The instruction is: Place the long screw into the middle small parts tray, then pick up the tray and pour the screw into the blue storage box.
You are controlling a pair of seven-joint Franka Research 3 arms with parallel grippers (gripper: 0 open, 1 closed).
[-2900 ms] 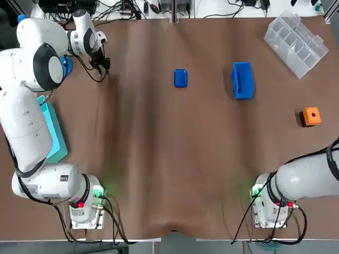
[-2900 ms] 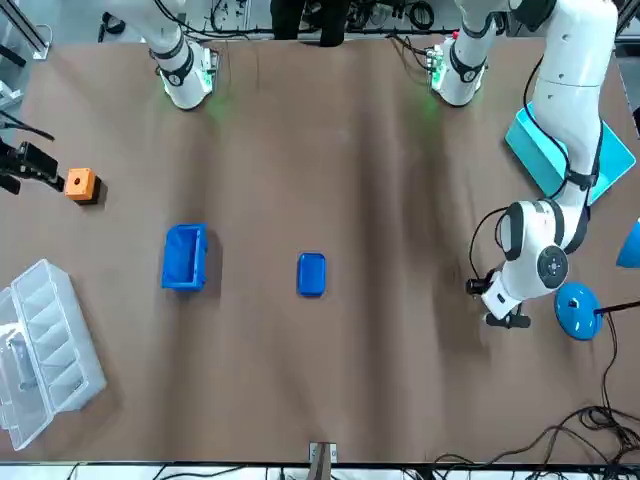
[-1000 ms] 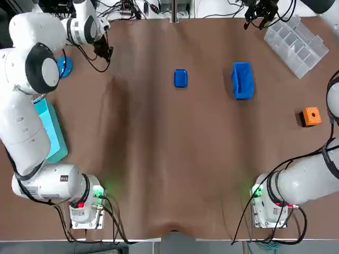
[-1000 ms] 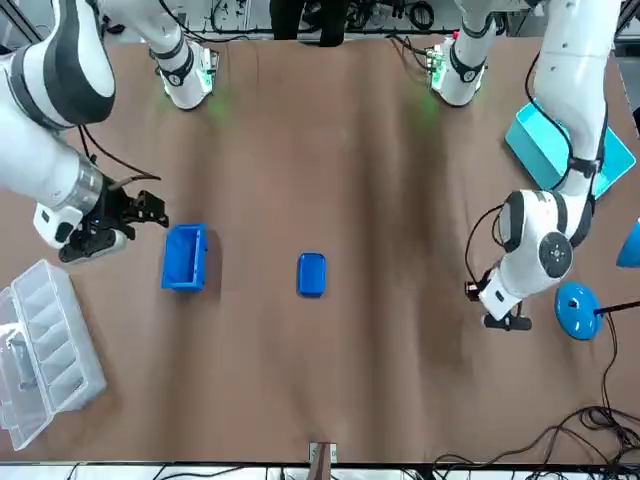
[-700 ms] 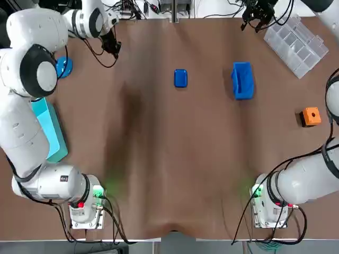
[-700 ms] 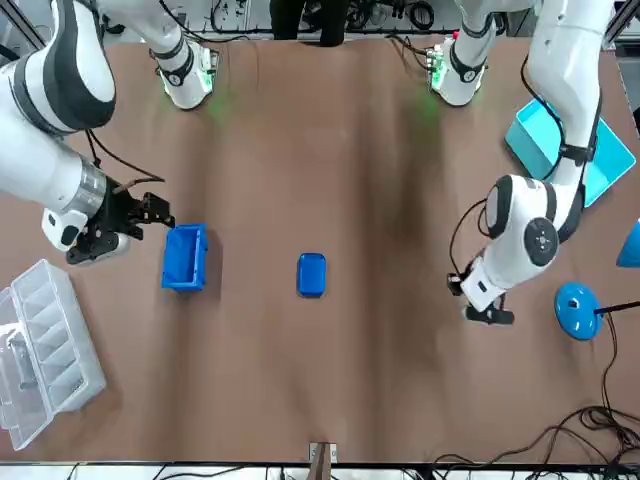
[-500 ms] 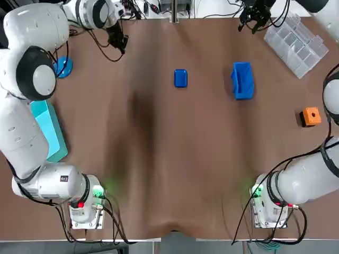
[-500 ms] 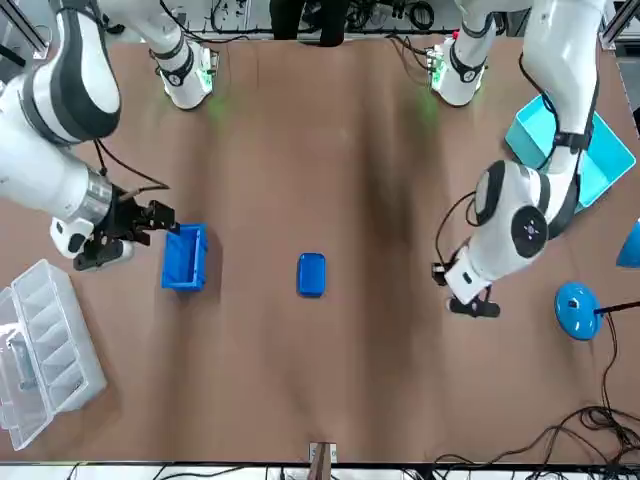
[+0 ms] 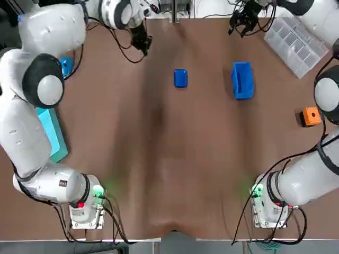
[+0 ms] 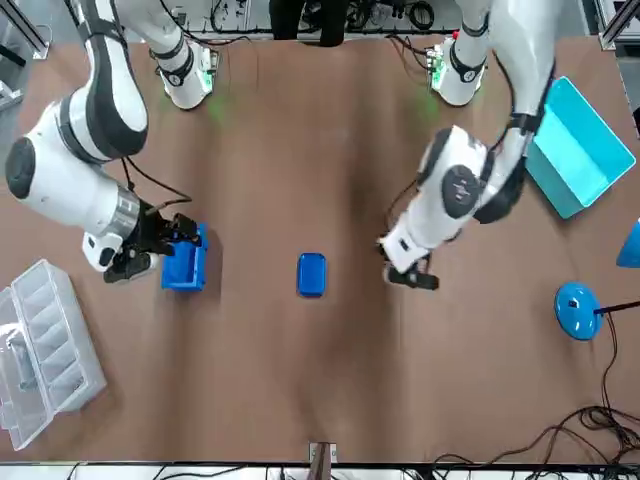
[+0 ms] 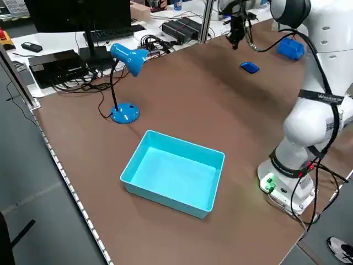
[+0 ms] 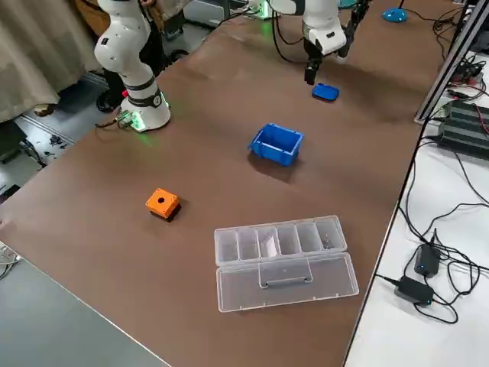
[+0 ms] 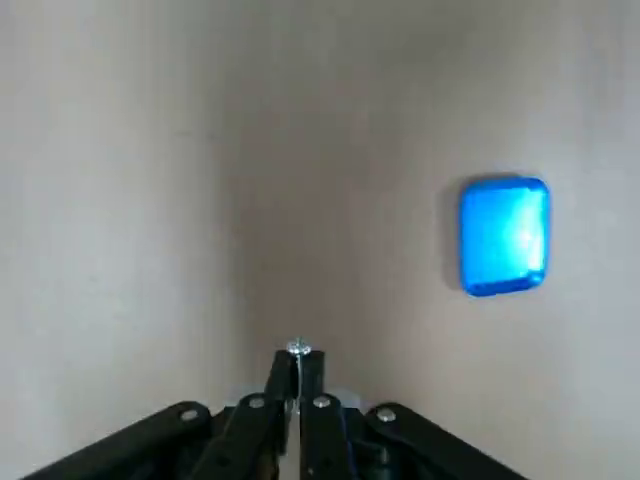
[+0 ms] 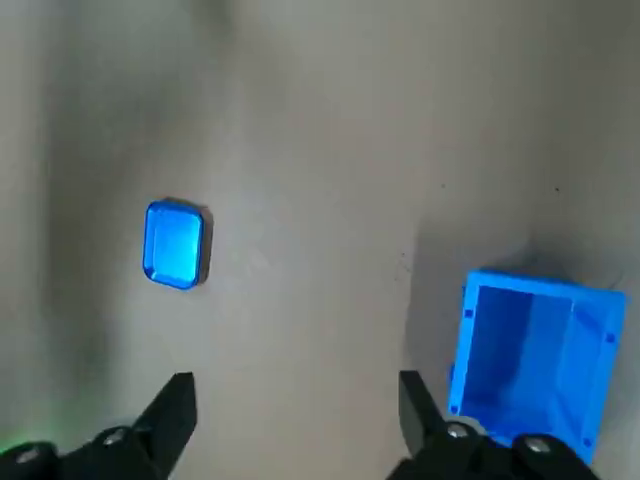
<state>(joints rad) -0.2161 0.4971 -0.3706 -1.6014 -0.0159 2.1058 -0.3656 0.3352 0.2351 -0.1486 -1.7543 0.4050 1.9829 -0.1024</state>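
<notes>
The small blue tray [image 9: 180,78] lies at the far middle of the brown table, also in the front view [image 10: 311,273] and the left wrist view [image 13: 504,236]. My left gripper [image 9: 143,45] hovers to the tray's left, shut on the long screw [image 13: 298,349], whose silvery head pokes out between the fingertips. The blue storage box [image 9: 242,80] stands upright to the tray's right. My right gripper [image 9: 239,24] hangs open just beyond the box, with nothing between its wide-spread fingers [image 14: 170,415]. From the right wrist view, the box [image 14: 535,355] looks empty.
A clear compartment case [image 9: 296,45] sits open at the far right corner. An orange block [image 9: 311,116] lies near the right edge. A cyan bin [image 11: 174,176] and a blue desk lamp [image 11: 124,113] occupy the left side. Cables run along the far edge.
My left gripper has swung from the far left edge rightward toward the tray, carrying the screw. My right gripper has come in from the right and shifted left beyond the blue box.
</notes>
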